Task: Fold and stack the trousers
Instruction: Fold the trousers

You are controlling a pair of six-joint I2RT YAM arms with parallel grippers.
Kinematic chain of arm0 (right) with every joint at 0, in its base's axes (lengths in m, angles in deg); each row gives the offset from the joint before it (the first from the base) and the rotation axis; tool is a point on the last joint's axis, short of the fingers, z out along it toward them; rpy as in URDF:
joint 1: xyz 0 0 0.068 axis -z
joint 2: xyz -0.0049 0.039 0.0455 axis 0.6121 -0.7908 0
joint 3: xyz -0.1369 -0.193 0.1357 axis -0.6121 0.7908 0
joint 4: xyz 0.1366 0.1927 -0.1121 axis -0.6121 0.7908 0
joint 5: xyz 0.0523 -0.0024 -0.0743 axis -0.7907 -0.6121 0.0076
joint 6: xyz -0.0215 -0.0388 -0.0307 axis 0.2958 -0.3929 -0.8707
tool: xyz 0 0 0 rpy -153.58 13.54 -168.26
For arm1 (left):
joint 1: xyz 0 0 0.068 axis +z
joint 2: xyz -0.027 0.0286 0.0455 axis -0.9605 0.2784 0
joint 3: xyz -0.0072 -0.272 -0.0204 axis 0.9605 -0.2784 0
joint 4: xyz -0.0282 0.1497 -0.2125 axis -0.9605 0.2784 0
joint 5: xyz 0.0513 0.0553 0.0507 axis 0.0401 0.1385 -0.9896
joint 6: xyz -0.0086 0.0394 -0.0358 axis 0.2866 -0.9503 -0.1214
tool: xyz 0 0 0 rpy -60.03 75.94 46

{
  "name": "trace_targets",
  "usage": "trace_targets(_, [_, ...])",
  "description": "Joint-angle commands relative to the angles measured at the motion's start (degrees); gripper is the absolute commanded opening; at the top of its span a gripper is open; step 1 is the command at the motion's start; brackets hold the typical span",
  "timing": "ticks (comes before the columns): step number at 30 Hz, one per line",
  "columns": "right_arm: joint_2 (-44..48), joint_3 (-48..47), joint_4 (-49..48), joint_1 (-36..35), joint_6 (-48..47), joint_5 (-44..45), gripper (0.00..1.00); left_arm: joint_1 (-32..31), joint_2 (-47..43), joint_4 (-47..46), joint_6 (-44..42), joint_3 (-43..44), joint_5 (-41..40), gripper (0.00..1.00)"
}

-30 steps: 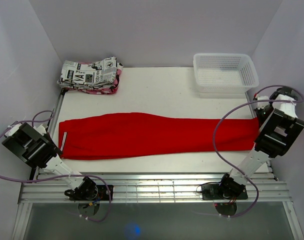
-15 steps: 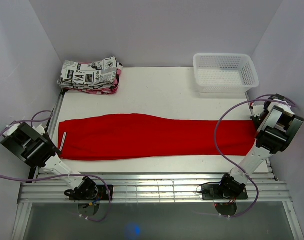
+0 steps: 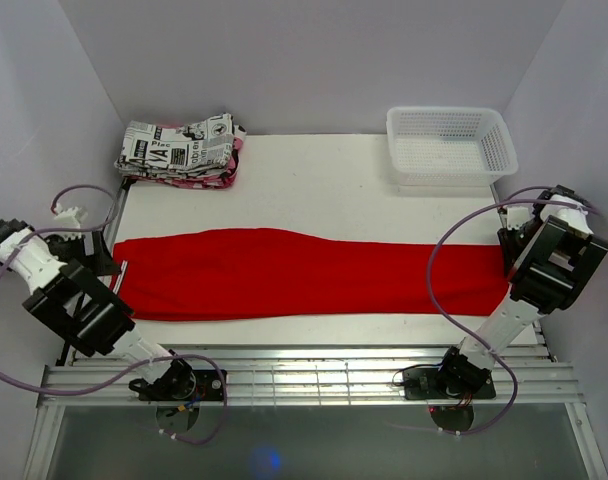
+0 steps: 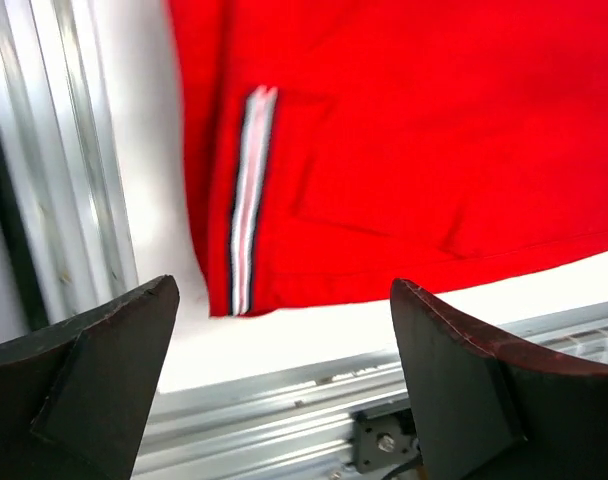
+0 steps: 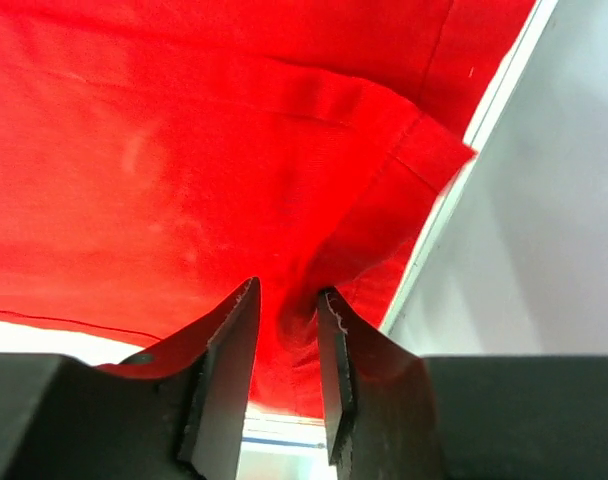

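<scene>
Trousers (image 3: 304, 272) lie flat across the desk (image 3: 314, 185). Right fingers (image 5: 224, 370) are parted over a thin hem fold; left fingers (image 4: 94, 340) gape empty over the waist. That shallow pinch could slip on lifting.

This looks like a robotics laboratory test cell: a white table (image 3: 314, 170) closed in by plain pale walls (image 3: 314, 60), with an aluminium rail frame (image 3: 314, 378) at its near edge carrying the left arm (image 3: 79, 310) and the right arm (image 3: 554, 265), both trailing purple cables (image 3: 429, 265).
</scene>
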Motion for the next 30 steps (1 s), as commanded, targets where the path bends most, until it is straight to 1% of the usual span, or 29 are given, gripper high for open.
trace_targets(1, [-1.24, -5.45, 3.76, 0.31, 2.75, -6.68, 0.36, -9.08, -8.23, 2.34, -5.55, 1.83, 9.2, 0.98])
trace_targets(3, [-2.21, -7.56, 4.38, 0.23, 4.5, -8.97, 0.37, -13.59, -10.26, 0.85, -2.57, 1.13, 8.93, 0.98])
trace_targets(4, [-3.17, -8.18, 4.38, 0.23, 5.12, -9.33, 0.38, -17.53, -10.7, -1.16, 1.1, 0.87, 8.76, 0.98])
trace_targets(6, [-4.06, -9.15, 3.68, 0.14, 6.18, -9.86, 0.4, -21.15, -10.88, -2.41, 3.85, 1.04, 8.93, 0.98])
trace_targets(7, [-4.84, -9.32, 3.5, 0.05, 6.97, -9.86, 0.41, -23.95, -10.71, -3.54, 6.56, 1.13, 8.84, 0.98])
trace_targets(8, [-5.29, -9.24, 3.07, -0.04, 7.41, -9.25, 0.47, -25.11, -10.44, -3.99, 7.72, 1.39, 8.76, 0.98])
trace_targets(10, [-6.6, -9.06, 2.54, -0.47, 8.72, -7.84, 0.54, -27.31, -9.3, -5.22, 9.92, 2.53, 8.84, 0.98])
trace_targets(12, [-7.05, -8.63, 2.54, -0.48, 9.26, -6.61, 0.54, -28.2, -7.81, -5.49, 11.86, 4.54, 8.84, 0.98])
trace_targets(16, [-5.56, -5.21, -2.98, -0.65, 10.57, -3.62, 0.55, -29.69, -6.58, -5.84, 13.97, 6.57, 8.93, 0.98])
trace_targets(19, [-6.08, -4.49, -3.97, -0.74, 11.01, -2.74, 0.54, -31.18, -6.92, -6.63, 14.58, 6.14, 8.41, 0.98])
trace_targets(21, [-6.26, -4.23, -4.06, -0.83, 10.93, -3.26, 0.43, -32.06, -7.01, -7.24, 15.02, 4.48, 7.71, 0.98])
trace_targets(22, [-5.56, -4.14, -4.32, -0.83, 10.93, -3.53, 0.22, -33.11, -7.19, -8.73, 15.63, 3.77, 6.05, 0.98])
trace_targets(23, [-4.86, -3.88, -4.84, -0.83, 10.93, -4.31, 0.16, -33.56, -7.1, -9.61, 16.16, 1.94, 4.9, 0.98])
trace_targets(24, [-4.07, -3.79, -4.76, -0.83, 10.67, -5.1, 0.13, -33.82, -7.1, -10.49, 17.56, 0.96, 3.93, 0.98])
trace_targets(25, [-2.32, -3.7, -4.67, -0.83, 10.58, -5.89, 0.13, -34.09, -6.93, -12.24, 18.44, 0.0, 2.88, 0.98])
trace_targets(27, [-0.38, -3.35, -4.85, -0.83, 10.14, -7.04, 0.09, -34.09, -5.61, -13.74, 20.2, -2.55, -0.81, 0.97])
trace_targets(30, [3.66, -1.34, -7.12, -0.83, 9.35, -5.99, 0.08, -34.0, -3.15, -15.5, 22.93, -5.54, -4.86, 0.93])
